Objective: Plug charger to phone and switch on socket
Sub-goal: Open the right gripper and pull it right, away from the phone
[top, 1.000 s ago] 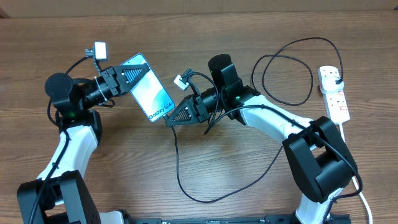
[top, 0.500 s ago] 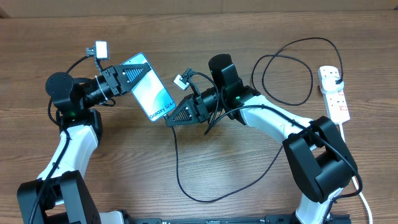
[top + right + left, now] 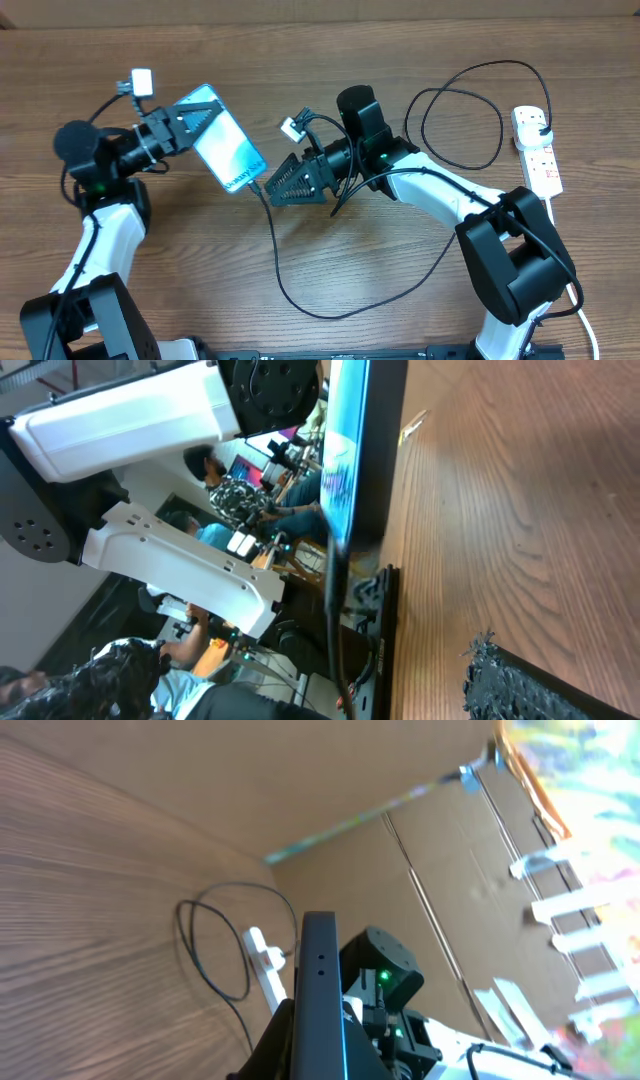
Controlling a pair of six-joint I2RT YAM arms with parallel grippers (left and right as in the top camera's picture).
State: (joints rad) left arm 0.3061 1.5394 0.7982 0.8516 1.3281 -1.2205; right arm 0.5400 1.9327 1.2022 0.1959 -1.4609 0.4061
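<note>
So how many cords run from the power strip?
2. The black charger cable loops left to the phone; the white cord runs down the right edge. Any others would be hidden.

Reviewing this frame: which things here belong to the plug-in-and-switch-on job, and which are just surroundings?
Belongs to the job:
- phone, held in the left gripper
- charger
- socket
- right gripper, open by the phone's lower end

Just surroundings:
- wooden table
- cardboard wall
</note>
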